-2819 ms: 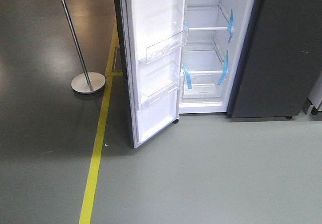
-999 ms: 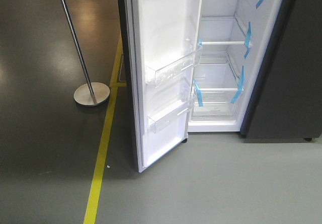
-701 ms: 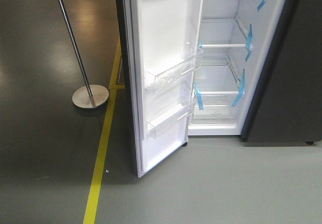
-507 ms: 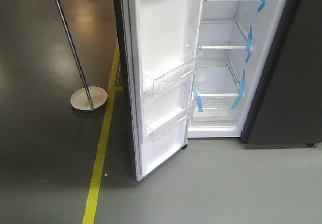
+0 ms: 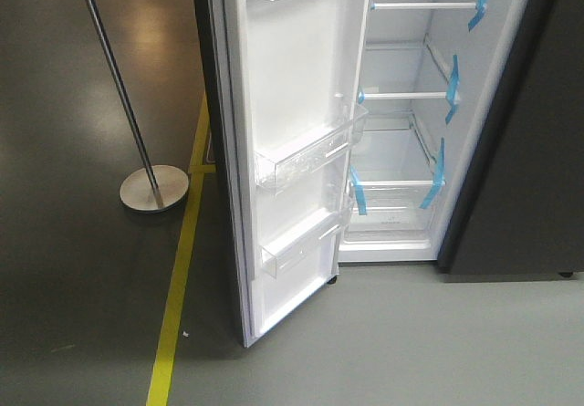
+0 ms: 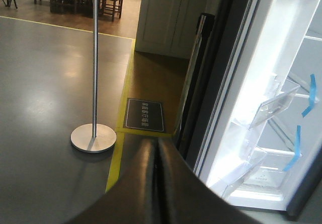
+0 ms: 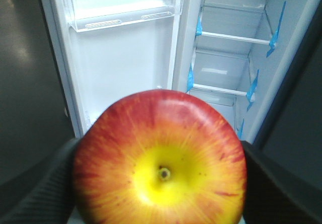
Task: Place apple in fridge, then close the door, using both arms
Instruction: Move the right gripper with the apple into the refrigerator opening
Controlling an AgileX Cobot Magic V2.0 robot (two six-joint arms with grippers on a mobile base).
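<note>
The round, shiny red and yellow apple (image 7: 160,158) sits in the right claw (image 7: 160,183). A dark finger (image 7: 35,194) hugs it on each side, so this claw is closed on the apple. The apple is out in front of the tall dark grey fridge with white walls inside (image 5: 401,59) and is not in it yet. The glass shelves with strips of blue tape (image 5: 452,82) look bare. The tall narrow white-lined door (image 5: 292,105) stands wide open, and its clear plastic bins (image 5: 306,155) stick out. The left claw (image 6: 157,183) has its two fingers pressed together with nothing between them. It hangs low near the door's dark outer edge, not far from a thin silver pole on a round base (image 6: 93,136). I think the apple is hard and a bit heavy, and its smooth skin could slip. So the best place to hold it is around its fat middle, as it is held here. A hard squeeze or a drop could bruise it, and it may roll on glass, so it should go down softly. The door looks stiff and big, so a push on its far edge should swing it shut most easily.
</note>
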